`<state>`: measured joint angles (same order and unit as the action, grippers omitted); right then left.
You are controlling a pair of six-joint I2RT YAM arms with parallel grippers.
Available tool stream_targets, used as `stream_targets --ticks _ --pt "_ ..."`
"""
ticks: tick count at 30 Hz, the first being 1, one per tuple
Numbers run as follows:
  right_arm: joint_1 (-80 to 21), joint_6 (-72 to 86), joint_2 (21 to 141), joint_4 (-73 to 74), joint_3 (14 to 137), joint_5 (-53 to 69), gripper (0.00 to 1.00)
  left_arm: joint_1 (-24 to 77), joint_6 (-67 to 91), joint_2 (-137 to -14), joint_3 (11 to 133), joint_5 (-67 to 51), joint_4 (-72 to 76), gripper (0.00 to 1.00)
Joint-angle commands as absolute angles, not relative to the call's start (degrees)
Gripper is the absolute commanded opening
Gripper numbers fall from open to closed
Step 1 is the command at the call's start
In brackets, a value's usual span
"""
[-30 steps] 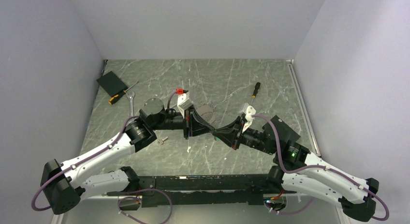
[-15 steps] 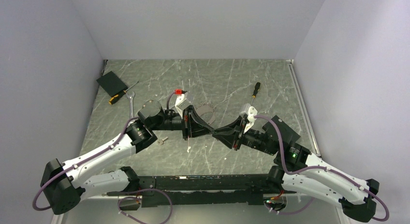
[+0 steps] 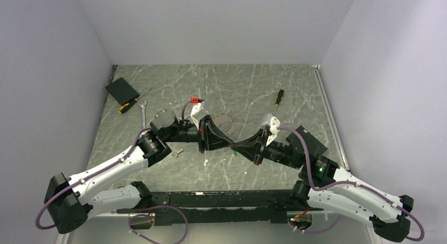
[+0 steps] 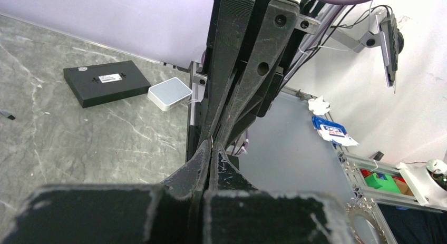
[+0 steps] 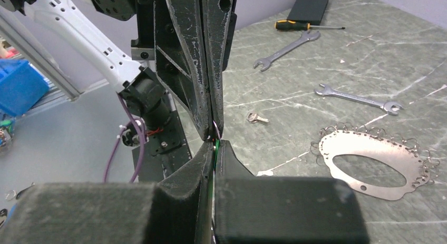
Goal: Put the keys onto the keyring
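Midair, end effectors meet tip-to-tip (both seemingly clamped).

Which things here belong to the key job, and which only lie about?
Job:
green key
silver key
keyring, an oval metal loop fringed with small rings

Lying about:
wrench
second wrench
screwdriver
second screwdriver
black box
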<state>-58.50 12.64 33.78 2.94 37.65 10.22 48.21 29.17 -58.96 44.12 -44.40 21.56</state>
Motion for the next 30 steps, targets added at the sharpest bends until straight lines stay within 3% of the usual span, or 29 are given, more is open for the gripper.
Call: stream_targets --ticks 1,3,4,5,8,9,16,23,30 --pt "-58.3 12.1 32.8 -2.8 38.4 10.7 0.0 49.2 29.1 -59.3 43.3 -48.7 22.0 0.0" --pt "-58.3 12.2 32.4 -2.9 38.2 11.2 0.0 49.1 28.1 -59.6 43.5 -48.3 20.5 0.03" --pt "-58.3 12.3 32.3 -2.7 38.2 11.2 0.0 49.2 27.5 -59.6 43.7 -47.6 19.4 0.14" --pt "-58.3 12.5 32.1 -2.2 38.2 11.1 0.0 49.2 27.0 -59.5 43.8 -46.7 18.3 0.28" --pt "-58.3 13.4 31.9 2.3 38.4 8.7 0.0 49.1 26.2 -58.3 43.3 -43.6 17.1 0.93" --pt "-58.3 13.9 31.7 3.8 38.3 7.7 0.0 49.2 25.9 -57.5 43.0 -42.0 16.5 0.99" --pt "-58.3 19.6 26.8 9.1 34.6 2.9 0.0 49.2 23.6 -51.1 42.6 -26.2 7.0 0.99" --pt "-58.3 24.0 23.2 17.0 34.2 -6.9 0.0 49.1 24.7 -50.8 43.2 -3.4 -9.1 0.99" --pt "-58.3 26.1 23.5 22.1 34.3 -14.2 0.0 49.1 23.2 -62.1 47.6 6.1 -20.1 0.82"
